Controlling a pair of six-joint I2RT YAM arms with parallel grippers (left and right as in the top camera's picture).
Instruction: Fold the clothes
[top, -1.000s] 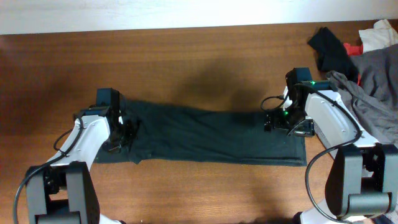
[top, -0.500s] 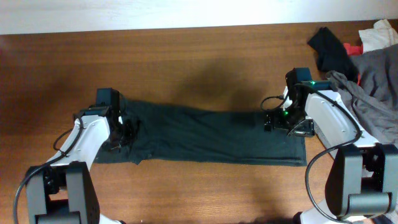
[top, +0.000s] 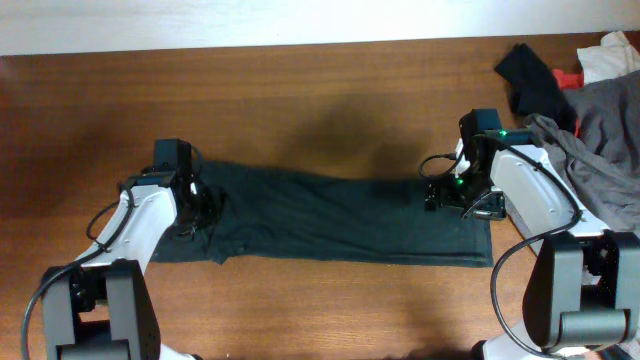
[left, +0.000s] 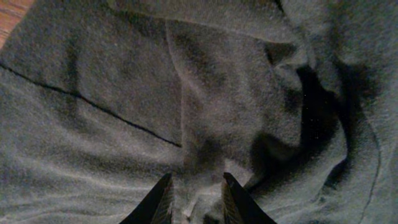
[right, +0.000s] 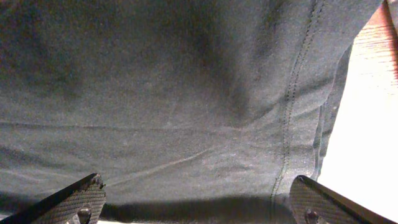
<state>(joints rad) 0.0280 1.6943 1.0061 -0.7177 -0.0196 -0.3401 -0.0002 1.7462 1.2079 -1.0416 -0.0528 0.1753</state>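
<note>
Dark blackish-green soft fabric garment (top: 340, 215) is laid as a long flat band across the brown wooden counter (top: 300, 90); only wrist views reveal rumpled folds beneath narrowly parted left fingers (left: 163, 198) and a stitched hem beneath wide-open right fingers (right: 78, 199).

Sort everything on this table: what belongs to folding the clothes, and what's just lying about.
For the job: dark green garment; left end effector; right end effector.
Lying about: light grey garment; black cloth; red scrap; white cloth.
</note>
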